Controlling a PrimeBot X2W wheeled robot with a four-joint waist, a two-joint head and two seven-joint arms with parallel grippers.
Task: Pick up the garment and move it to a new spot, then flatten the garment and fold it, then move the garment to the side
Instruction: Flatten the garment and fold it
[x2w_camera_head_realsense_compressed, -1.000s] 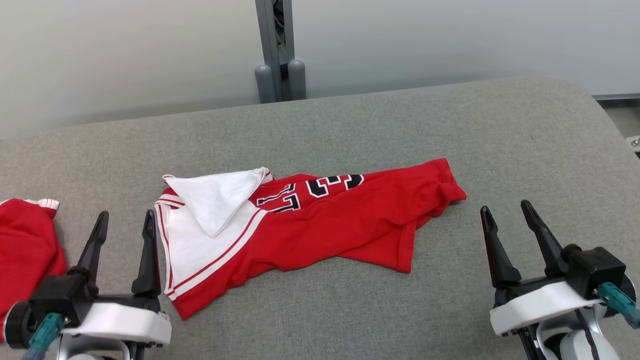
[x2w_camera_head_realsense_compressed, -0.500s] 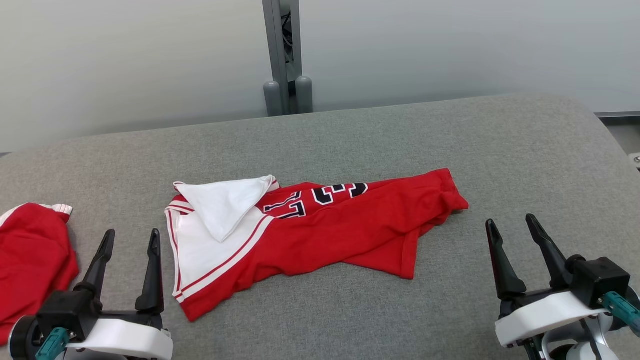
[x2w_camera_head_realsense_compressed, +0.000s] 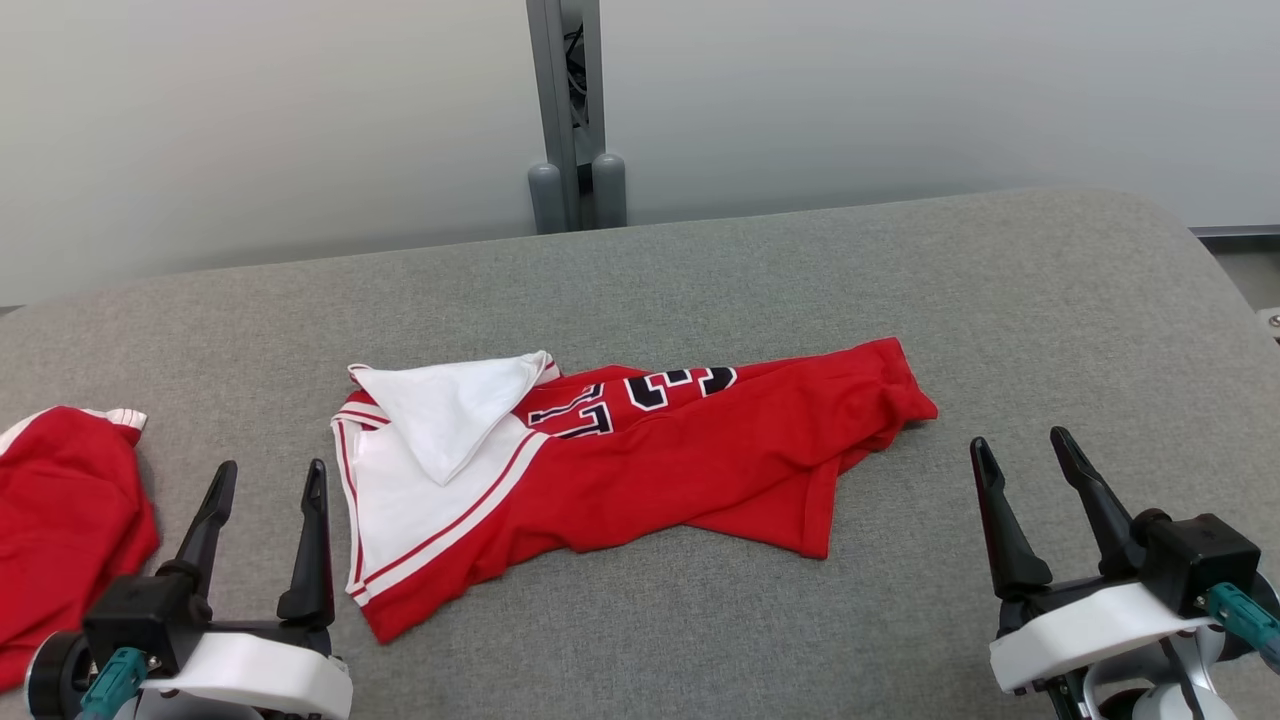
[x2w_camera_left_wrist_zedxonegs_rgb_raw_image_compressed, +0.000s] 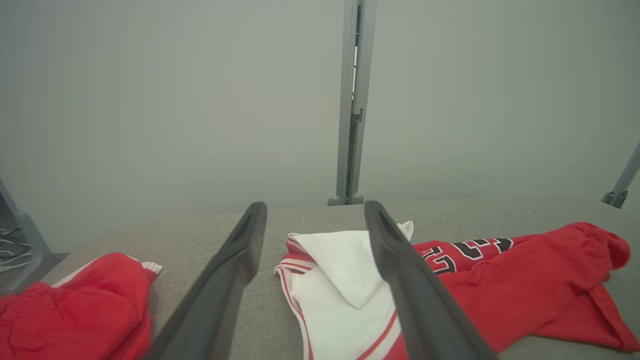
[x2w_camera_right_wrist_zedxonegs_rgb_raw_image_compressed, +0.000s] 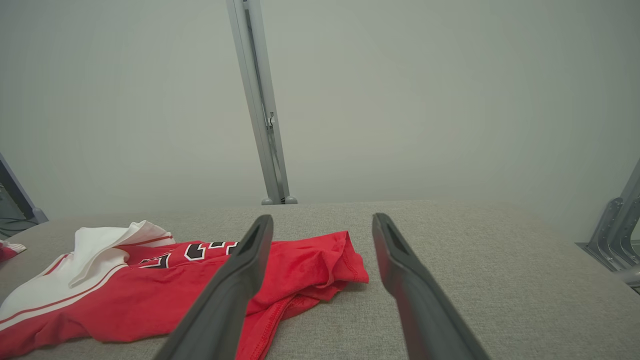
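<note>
Both grippers have their fingers spread apart and hold nothing. The left gripper (x2w_camera_head_realsense_compressed: 273, 465) is at the lower left of the head view and the right gripper (x2w_camera_head_realsense_compressed: 1017, 437) at the lower right, both with fingers pointing away from the robot over the grey pad (x2w_camera_head_realsense_compressed: 700, 270).

The garment (x2w_camera_head_realsense_compressed: 640, 465) lies rumpled on the pad between them, stretched from left to right. It is red with a white panel edged in red stripes and has black, white-rimmed numerals near its far edge. At its left end a white flap is folded over onto the panel. Its right end is bunched into a red lump, and a hemmed corner points toward the robot.

The left gripper's inner finger stands just beside the garment's white edge, though whether it touches the pad is hard to judge. The right gripper is well apart from the bunched end.

A second red cloth (x2w_camera_head_realsense_compressed: 60, 510) with white trim lies at the pad's left edge, cut off by the frame. Behind the pad a grey post (x2w_camera_head_realsense_compressed: 570, 100) rises against a pale wall (x2w_camera_head_realsense_compressed: 250, 120).
</note>
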